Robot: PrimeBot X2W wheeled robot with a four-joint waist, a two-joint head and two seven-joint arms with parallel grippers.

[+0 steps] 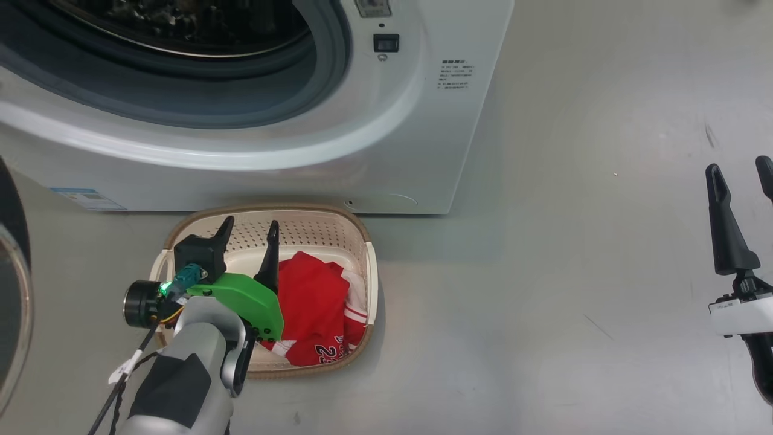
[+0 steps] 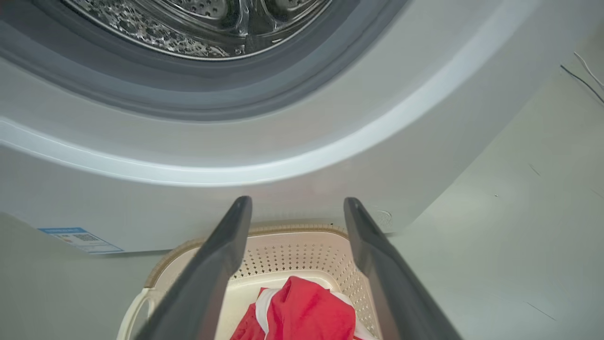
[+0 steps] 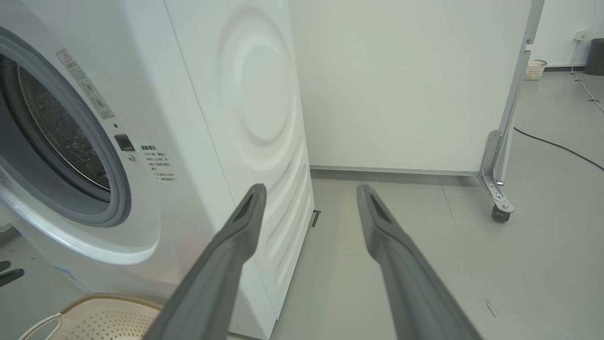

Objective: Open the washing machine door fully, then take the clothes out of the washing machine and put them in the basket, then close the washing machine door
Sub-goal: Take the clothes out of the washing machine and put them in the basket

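The left pincer [image 1: 252,222] hangs over the basket [image 1: 369,266], its two dark fingers spread wide with nothing between them. Right below it, and a little to its right, a red shirt [image 1: 314,296] with white trim lies crumpled inside the basket, against the side nearer me. The fingers are above the cloth; whether one brushes it I cannot tell.

Just past the fingertips, the far rim of the basket sits close up to the foot of the washing machine [image 1: 392,139]. Further ahead of the pincer and higher up is the round mouth of the machine, with its grey rubber ring and the steel drum [image 2: 198,23] behind it. A blue sticker [image 1: 87,198] sits low on the white front, off to the pincer's left. Further left again, the washing machine door [image 1: 12,290] stands swung out, away from the mouth, its black rim and glass showing at the edge.

The right pincer [image 1: 738,164] is well away to the right, over bare grey floor [image 1: 574,272], fingers wide apart and empty. The machine's ribbed side panel is to its left, and the basket is low on its left too. Straight ahead of it stands a white partition [image 3: 401,85] on a small wheel [image 3: 500,213], with a dark cable [image 3: 557,146] running across the floor to the right of that.
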